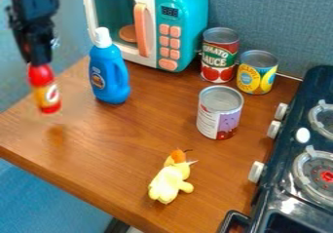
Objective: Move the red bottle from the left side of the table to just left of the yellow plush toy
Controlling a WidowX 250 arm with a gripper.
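wooden counter [130,142]: three cans [220,119], one blue bottle [109,78], one yellow plush [169,182]; tool [40,64] grips one red bottle [45,89].

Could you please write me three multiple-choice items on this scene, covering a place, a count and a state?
1. Where is the blue bottle?
A) inside the toy microwave
B) in front of the toy microwave
C) behind the toy microwave

2. How many cans are on the table?
A) three
B) two
C) five

3. How is the red-and-yellow bottle?
A) lying on the table
B) standing on the table
C) held up by the gripper

Key:
1: B, it partly covers the microwave's front.
2: A, two stand near the wall and one closer to the camera.
3: C, it hangs below the gripper, clear of the tabletop.
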